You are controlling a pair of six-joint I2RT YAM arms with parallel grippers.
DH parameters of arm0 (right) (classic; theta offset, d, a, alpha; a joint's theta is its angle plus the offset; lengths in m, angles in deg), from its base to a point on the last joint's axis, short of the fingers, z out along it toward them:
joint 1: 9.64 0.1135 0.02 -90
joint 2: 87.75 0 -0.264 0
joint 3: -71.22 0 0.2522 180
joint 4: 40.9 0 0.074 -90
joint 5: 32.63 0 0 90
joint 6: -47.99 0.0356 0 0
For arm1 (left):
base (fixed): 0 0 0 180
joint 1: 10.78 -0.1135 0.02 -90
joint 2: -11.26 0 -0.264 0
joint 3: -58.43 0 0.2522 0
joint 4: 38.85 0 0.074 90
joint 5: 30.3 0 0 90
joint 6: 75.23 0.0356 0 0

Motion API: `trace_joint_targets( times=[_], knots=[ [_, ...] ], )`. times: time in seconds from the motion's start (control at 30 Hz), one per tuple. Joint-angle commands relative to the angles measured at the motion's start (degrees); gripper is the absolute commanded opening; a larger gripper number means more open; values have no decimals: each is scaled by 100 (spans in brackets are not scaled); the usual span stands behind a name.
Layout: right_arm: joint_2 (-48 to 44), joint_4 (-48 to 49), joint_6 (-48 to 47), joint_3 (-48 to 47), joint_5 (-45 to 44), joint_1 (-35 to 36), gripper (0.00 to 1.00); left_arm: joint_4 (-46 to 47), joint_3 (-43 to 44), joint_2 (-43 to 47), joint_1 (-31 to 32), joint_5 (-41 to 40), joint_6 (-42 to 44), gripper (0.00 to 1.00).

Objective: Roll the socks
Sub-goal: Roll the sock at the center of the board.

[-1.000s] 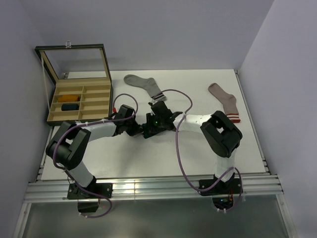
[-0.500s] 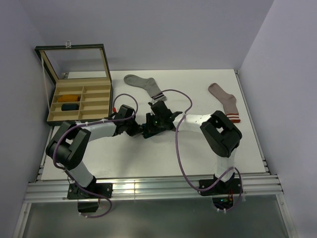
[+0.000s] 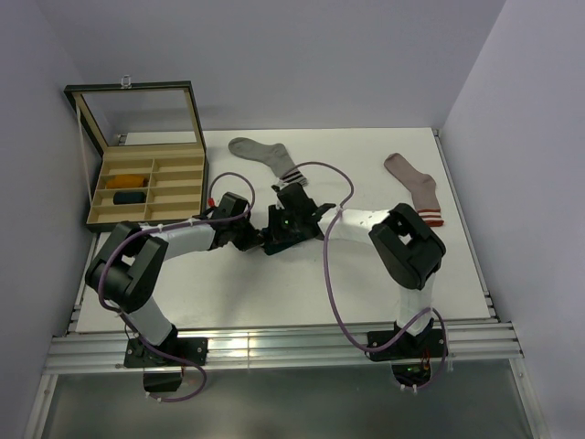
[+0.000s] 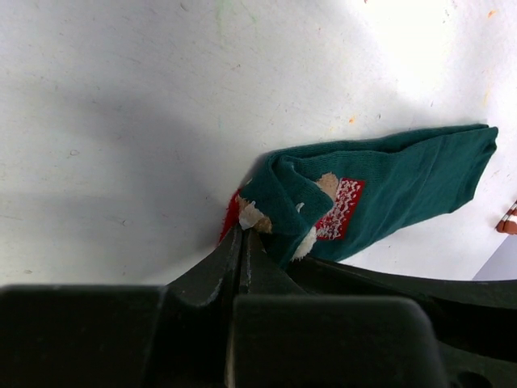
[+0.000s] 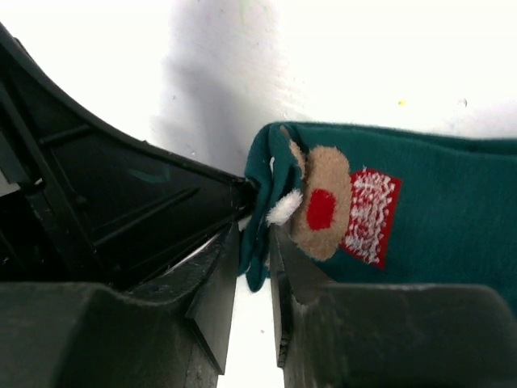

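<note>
The dark teal sock (image 4: 396, 186) with a red-white Christmas figure lies on the white table, its near end folded over (image 4: 283, 198). My left gripper (image 4: 241, 232) is shut on the edge of that fold. My right gripper (image 5: 254, 255) is closing on the same folded end (image 5: 262, 218) from the other side. In the top view the two grippers, left (image 3: 259, 240) and right (image 3: 277, 235), meet at the table's middle and hide the sock. A rolled mustard-orange sock (image 3: 128, 179) and a rolled navy sock (image 3: 128, 196) sit in the box compartments.
The open wooden compartment box (image 3: 94, 197) stands at the left, its lid (image 3: 137, 114) upright. A grey striped sock (image 3: 265, 155) lies at the back centre. A pinkish-beige sock (image 3: 416, 187) lies at the back right. The right arm's cable (image 3: 329, 274) loops over the table.
The right gripper has shifted slightly toward the back; it is closing on the teal sock's folded end, and the left gripper stays shut there.
</note>
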Motion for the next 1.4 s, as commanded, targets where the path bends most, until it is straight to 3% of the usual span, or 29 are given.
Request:
trace_joint_targets(
  times=[0.0,0.1,0.23,0.77,0.87,1.2,1.37],
  knots=[
    [231,150,59,-189,-87,-93,22,-122,178,7,20,-87,95,3],
    [310,150,77,-57,-78,-189,8,-175,195,104,20,-79,103,3],
    [390,150,33,57,-52,-321,0,-166,231,183,20,26,103,3],
    [768,141,-204,-92,414,-418,0,273,336,-71,20,501,-2,3],
    [785,80,-301,-145,467,-392,4,335,301,-229,20,431,-98,5],
    [232,132,-495,101,485,-339,34,54,248,-625,20,141,-239,4],
    [-426,413,-468,408,257,-348,39,-34,318,-643,20,71,-152,4]
  ],
)
